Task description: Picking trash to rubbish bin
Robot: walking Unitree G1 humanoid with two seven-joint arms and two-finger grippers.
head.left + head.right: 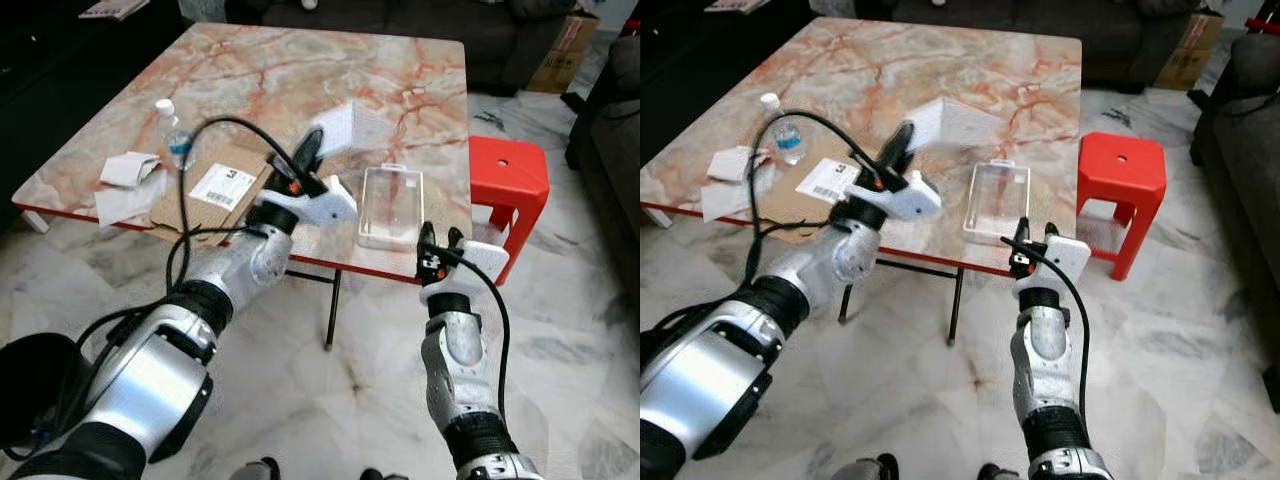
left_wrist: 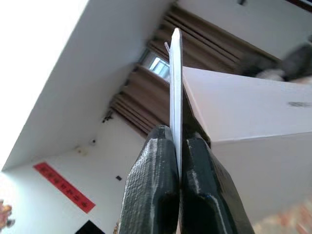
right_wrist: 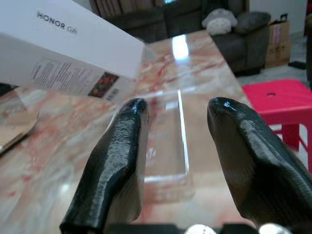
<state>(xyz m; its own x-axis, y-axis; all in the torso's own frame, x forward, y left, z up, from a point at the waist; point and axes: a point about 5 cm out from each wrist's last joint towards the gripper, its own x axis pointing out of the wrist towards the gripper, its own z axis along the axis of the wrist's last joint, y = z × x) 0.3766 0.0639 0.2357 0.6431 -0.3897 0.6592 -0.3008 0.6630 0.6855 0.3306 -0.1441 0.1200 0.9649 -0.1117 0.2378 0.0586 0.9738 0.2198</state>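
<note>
Left tool (image 1: 308,150) grips a flap of the white box (image 1: 352,128), lifted above the marble worktop (image 1: 300,70). Right tool (image 1: 440,240) hangs released at the near edge, pointing at the clear plastic tray (image 1: 391,205). Crumpled papers (image 1: 128,185) and 1 bottle (image 1: 174,135) lie left.

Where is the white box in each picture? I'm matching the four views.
Left eye view: white box lifted over the table, in the left gripper.
Right eye view: above the table's middle.
Left wrist view: its thin flap pinched between the fingers, its body beside them.
Right wrist view: upper left, above the clear tray.
Shared landmark: the red stool.
</note>
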